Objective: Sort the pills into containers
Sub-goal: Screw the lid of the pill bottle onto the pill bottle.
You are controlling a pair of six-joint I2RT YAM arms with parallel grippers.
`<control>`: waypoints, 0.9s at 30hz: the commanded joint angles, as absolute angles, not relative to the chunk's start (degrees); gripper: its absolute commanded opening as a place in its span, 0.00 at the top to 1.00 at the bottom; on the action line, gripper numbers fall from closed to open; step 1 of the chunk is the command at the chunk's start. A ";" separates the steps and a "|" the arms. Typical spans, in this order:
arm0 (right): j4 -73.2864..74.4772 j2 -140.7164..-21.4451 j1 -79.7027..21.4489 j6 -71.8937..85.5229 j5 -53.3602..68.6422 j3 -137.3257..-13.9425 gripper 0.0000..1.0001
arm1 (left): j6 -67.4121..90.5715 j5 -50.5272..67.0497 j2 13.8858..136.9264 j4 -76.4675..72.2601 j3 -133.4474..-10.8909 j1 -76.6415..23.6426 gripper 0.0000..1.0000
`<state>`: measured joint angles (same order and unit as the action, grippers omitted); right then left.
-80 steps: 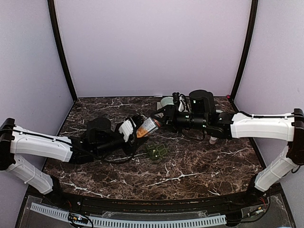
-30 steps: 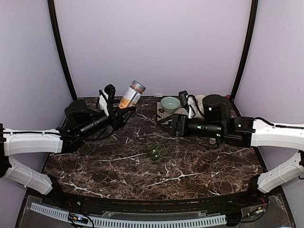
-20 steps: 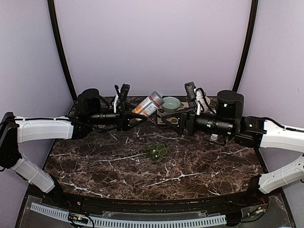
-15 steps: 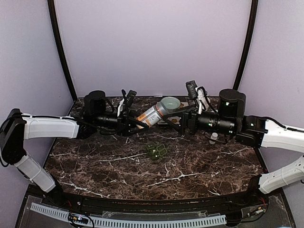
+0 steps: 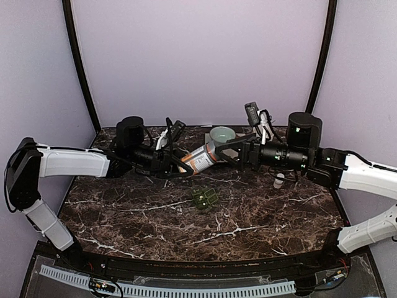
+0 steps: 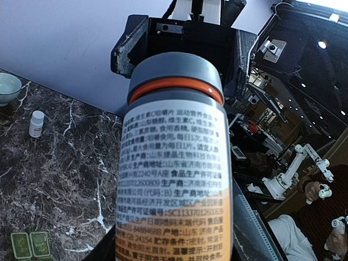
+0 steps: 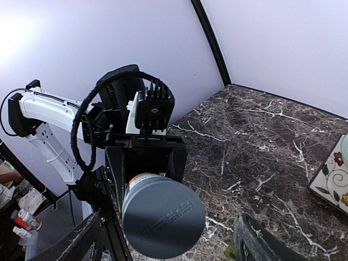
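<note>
Counter point(image 5: 260, 217): dark marble with lilac walls on three sides. There is open room toward the near edge. At the back stand a pale green bowl point(image 5: 222, 133) on a patterned tile point(image 7: 334, 179) and a small white bottle point(image 5: 279, 181).
Left claw point(image 5: 181, 162): clenched on the body of the pill bottle. It holds the bottle in the air, lying almost level, with the cap toward the right arm.
Right claw point(image 5: 232, 149): released, with a finger on either side of the cap and neither touching it.
Pill bottle point(image 6: 174, 179): white printed label, orange lower down, above the back middle of the counter.
Cap point(image 7: 163, 217): grey and still on, so the step looks like unscrewing it. The right fingers should centre on its rim, close squarely and twist along the bottle's axis while the left grip stays firm. The cap should then come off away from the bowl close behind.
Pill organiser point(image 5: 204, 198): dark green, on the counter just in front of the bottle, apart from both claws.
</note>
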<state>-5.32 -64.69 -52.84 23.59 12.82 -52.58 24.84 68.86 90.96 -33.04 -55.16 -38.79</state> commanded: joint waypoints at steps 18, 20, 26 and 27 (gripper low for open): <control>-12.75 -69.70 -51.68 28.90 22.57 -54.20 0.23 | 26.54 73.76 92.52 -34.43 -58.51 -38.55 1.00; -12.74 -70.18 -51.68 29.00 23.01 -54.55 0.26 | 26.54 73.84 92.48 -34.37 -58.45 -38.51 1.00; -13.35 -71.02 -51.54 29.69 24.07 -55.02 0.45 | 26.17 73.91 92.56 -33.95 -58.65 -38.56 1.00; -13.52 -71.02 -51.51 29.87 24.27 -55.05 0.48 | 26.00 73.85 92.58 -33.71 -58.65 -38.51 1.00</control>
